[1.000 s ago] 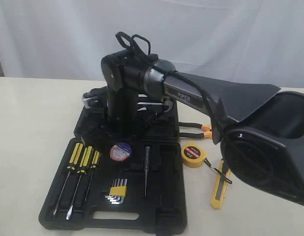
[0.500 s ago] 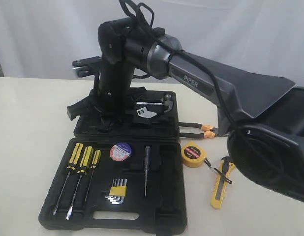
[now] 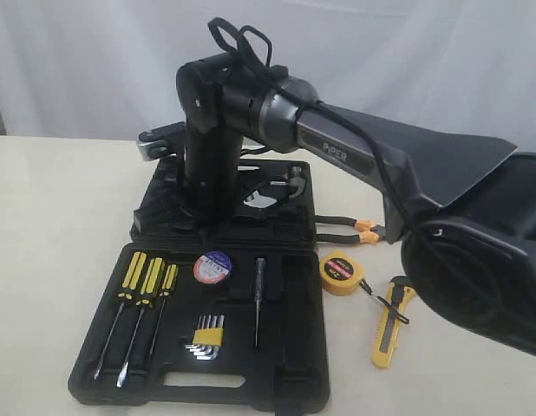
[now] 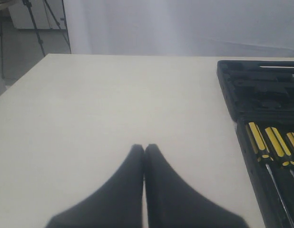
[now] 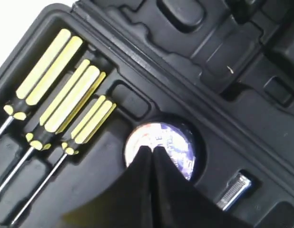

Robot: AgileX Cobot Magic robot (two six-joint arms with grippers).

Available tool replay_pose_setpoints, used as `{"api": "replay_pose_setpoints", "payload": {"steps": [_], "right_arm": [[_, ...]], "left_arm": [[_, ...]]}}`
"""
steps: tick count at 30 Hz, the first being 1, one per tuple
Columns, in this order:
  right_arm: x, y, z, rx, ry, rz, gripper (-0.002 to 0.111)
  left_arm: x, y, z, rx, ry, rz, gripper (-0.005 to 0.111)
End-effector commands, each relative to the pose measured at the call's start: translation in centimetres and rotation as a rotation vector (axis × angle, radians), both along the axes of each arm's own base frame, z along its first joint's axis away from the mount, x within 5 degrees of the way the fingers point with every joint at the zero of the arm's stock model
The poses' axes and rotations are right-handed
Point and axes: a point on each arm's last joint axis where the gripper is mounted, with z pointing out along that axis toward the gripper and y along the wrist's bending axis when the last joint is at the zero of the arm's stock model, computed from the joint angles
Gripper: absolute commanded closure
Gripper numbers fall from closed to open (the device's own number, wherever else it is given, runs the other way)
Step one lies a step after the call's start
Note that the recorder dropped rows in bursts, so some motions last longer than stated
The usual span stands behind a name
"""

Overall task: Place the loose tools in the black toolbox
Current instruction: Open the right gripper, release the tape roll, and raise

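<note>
The black toolbox lies open on the table. The black tape roll with its white-blue label sits in a round recess of the near half. Right of the case, on the table, lie the orange-handled pliers, the yellow tape measure and the utility knife. My right arm reaches across over the far half. In the right wrist view my right gripper is shut and empty, hanging above the tape roll. My left gripper is shut over bare table, left of the toolbox.
Three yellow-and-black screwdrivers, the hex keys and a slim metal tester sit in the near half. A hammer head and wrench lie in the far half. A white curtain stands behind the table.
My right arm rose from low over the far half and turned at the wrist, then settled slightly lower. No tool has moved.
</note>
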Motion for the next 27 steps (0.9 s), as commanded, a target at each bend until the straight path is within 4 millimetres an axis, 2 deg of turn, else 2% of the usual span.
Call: {"api": "replay_pose_setpoints", "payload": {"steps": [1,5,10,12,21,27], "right_arm": [[0.1,-0.3,-1.2,-0.019,0.025,-0.003,0.109],[-0.4,-0.4,-2.8,-0.035,0.079,-0.015,0.109],[-1.1,-0.7,-5.8,-0.074,0.164,-0.012,0.109],[-1.1,-0.7,-6.4,-0.077,0.174,-0.012,0.109],[-1.1,-0.7,-5.7,-0.064,0.163,-0.014,0.109],[-1.0,-0.7,-2.7,-0.051,0.094,-0.01,0.109]], "left_arm": [[0.0,-0.1,0.0,-0.011,-0.009,-0.005,0.107],[0.0,-0.1,0.0,-0.011,-0.009,-0.005,0.107],[0.0,-0.1,0.0,-0.011,-0.009,-0.005,0.107],[0.0,-0.1,0.0,-0.011,-0.009,-0.005,0.107],[0.0,-0.1,0.0,-0.011,-0.009,-0.005,0.107],[0.0,-0.1,0.0,-0.011,-0.009,-0.005,0.107]]}}
